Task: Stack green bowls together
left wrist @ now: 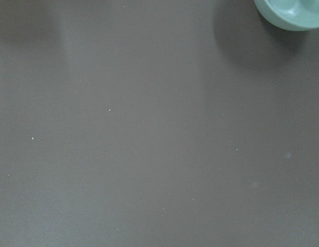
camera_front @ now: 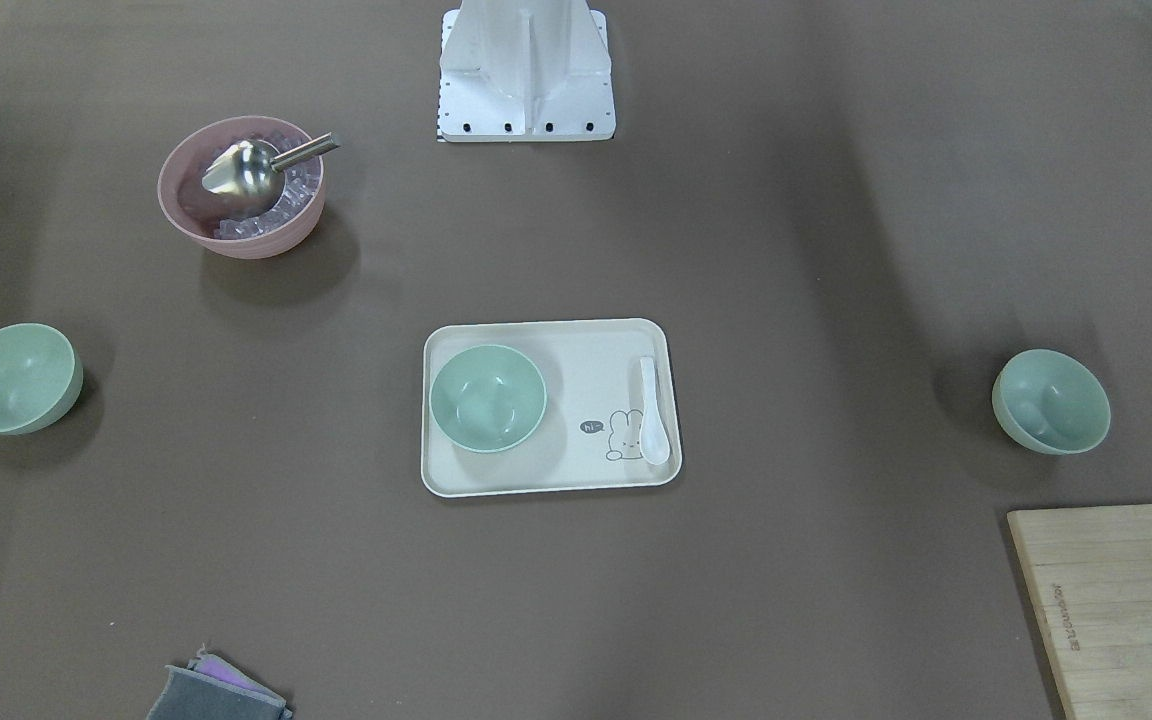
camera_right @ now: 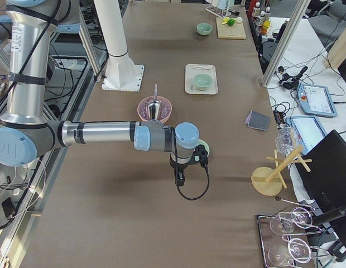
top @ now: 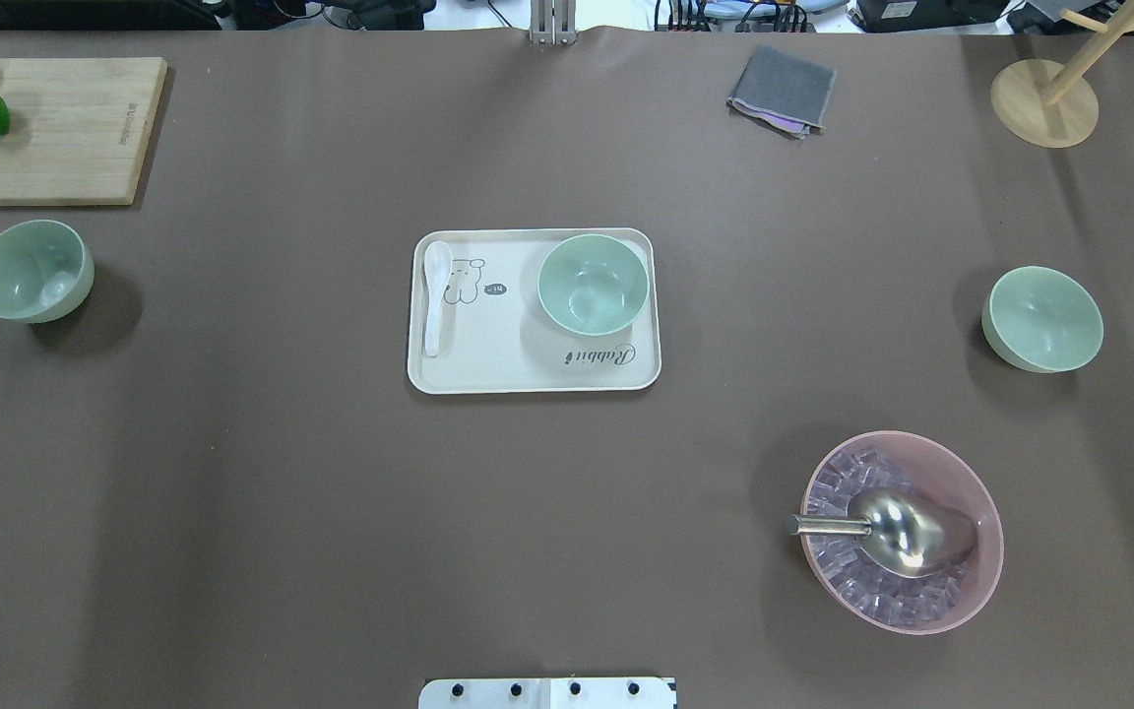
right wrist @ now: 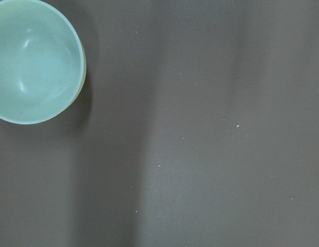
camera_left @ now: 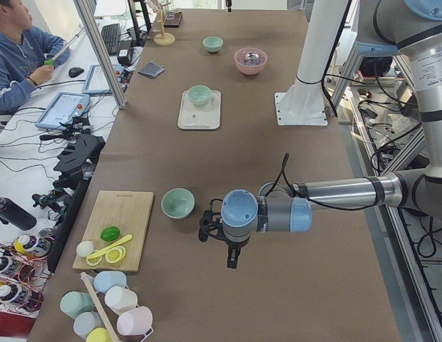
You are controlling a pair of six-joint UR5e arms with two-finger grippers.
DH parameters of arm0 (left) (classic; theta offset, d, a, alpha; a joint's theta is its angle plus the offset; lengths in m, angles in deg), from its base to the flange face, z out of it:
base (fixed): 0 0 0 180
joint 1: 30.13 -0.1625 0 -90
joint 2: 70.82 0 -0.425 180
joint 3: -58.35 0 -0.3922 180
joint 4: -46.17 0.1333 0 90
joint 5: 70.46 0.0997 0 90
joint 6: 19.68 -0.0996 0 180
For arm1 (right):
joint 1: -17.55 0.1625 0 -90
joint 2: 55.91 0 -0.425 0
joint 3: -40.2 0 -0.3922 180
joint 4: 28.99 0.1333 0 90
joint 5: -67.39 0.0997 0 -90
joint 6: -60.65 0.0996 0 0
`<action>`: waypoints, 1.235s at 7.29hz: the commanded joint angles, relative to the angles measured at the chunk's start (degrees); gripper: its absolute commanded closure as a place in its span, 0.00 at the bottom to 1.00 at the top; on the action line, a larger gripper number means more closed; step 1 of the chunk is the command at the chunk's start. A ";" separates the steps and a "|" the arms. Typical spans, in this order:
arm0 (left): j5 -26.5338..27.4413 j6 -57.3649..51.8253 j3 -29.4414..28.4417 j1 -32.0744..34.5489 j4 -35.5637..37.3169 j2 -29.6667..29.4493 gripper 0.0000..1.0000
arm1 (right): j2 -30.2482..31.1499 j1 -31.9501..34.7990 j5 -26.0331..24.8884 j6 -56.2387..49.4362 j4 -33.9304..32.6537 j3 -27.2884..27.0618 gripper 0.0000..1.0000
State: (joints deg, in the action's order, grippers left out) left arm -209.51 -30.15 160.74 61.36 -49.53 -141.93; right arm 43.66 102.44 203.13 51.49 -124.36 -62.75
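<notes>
From overhead, a wooden cutting board [top: 65, 128] sits at the far left of the counter [top: 282, 492]. Its stamped brand mark is too small to read. Just nearer the robot stands the left green bowl [top: 31, 271], upright. The left hand [camera_left: 231, 258] hangs above bare counter beside it, and it is fully open.

At centre, a cream tray [top: 528, 379] reads "Rabbit" in script, with a drawn rabbit and a "hi~" bubble. A white spoon [top: 435, 295] lies on its left side and the middle green bowl [top: 593, 284] stands on its right.

Further right, the right green bowl [top: 1041, 318] stands alone. The right hand [camera_right: 178, 177] hangs near it, and it is fully open too. A pink bowl [top: 980, 581] holds ice and a metal scoop [top: 907, 532].
</notes>
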 commanded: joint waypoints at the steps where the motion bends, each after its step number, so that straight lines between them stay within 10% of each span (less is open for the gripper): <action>1: 0.10 0.18 -0.43 0.00 -1.40 0.35 0.02 | -0.16 0.02 -0.48 0.37 0.01 -0.06 0.00; 9: -0.43 2.46 -3.34 -0.26 -5.54 0.18 0.03 | -0.07 -0.07 -0.39 0.37 1.95 -0.41 0.00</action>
State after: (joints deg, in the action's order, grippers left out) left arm -209.84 -27.84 157.64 61.19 -53.98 -141.64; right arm 43.67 102.44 202.79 51.88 -122.68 -63.20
